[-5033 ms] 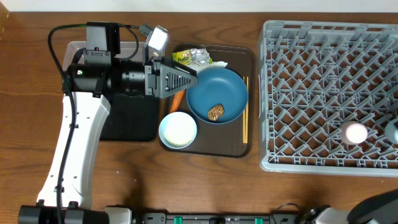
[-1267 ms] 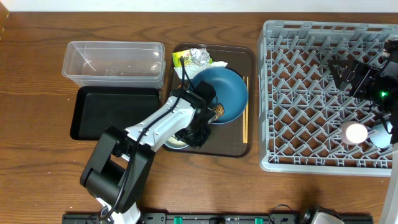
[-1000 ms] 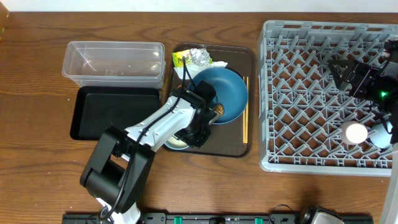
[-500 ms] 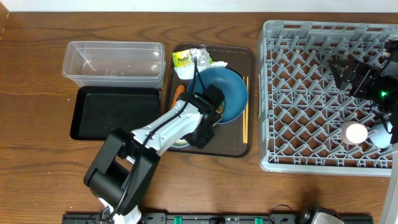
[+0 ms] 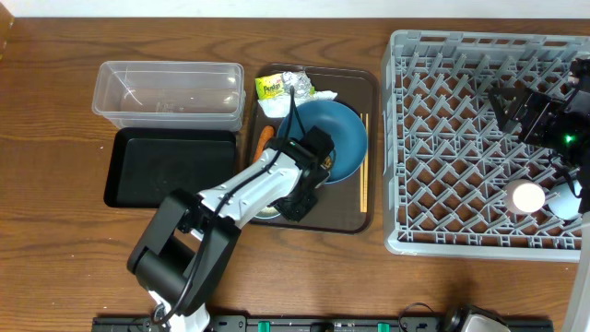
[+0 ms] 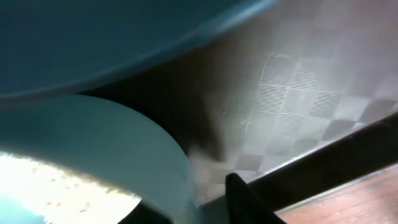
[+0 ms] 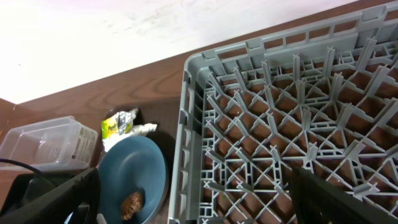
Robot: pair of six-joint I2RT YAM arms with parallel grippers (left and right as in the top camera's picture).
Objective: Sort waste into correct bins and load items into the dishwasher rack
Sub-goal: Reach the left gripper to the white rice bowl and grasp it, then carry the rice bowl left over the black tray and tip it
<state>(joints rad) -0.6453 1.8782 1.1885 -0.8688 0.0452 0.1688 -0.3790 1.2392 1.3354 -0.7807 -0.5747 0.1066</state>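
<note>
The left arm is reaching across the dark brown serving tray point(image 5: 369, 219), and its left end effector point(image 5: 295, 203) is hovering low at the white bowl point(image 6: 112, 143), right by the near edge of the dark-blue round plate point(image 5: 336, 134). In the left wrist view one dark finger point(image 6: 244, 198) is showing just beside the bowl's rim. The other finger is just inside it, and the jaws are closing on the bowl's rim.

The brown food lump point(image 5: 323, 164) is lying on the plate. The orange carrot point(image 5: 264, 137) is lying on the tray to the left of the plate. The crumpled silver foil point(image 5: 296, 80), the yellow-green wrapper point(image 5: 269, 88) and the white paper napkin point(image 5: 321, 94) are sitting bunched at the tray's far end. The wooden chopsticks point(image 5: 362, 180) are lying along the tray's right edge.

The clear plastic tub point(image 5: 171, 92) and the black tray point(image 5: 166, 166) are sitting side by side on the tabletop point(image 5: 55, 231), left of the serving tray.

The right end effector point(image 7: 194, 179) is hanging spread wide above the grey dishwasher rack point(image 5: 461, 138), gripping nothing. The pink cup point(image 5: 527, 196) and the light-blue cup point(image 5: 564, 205) are standing in the rack's near right part.
</note>
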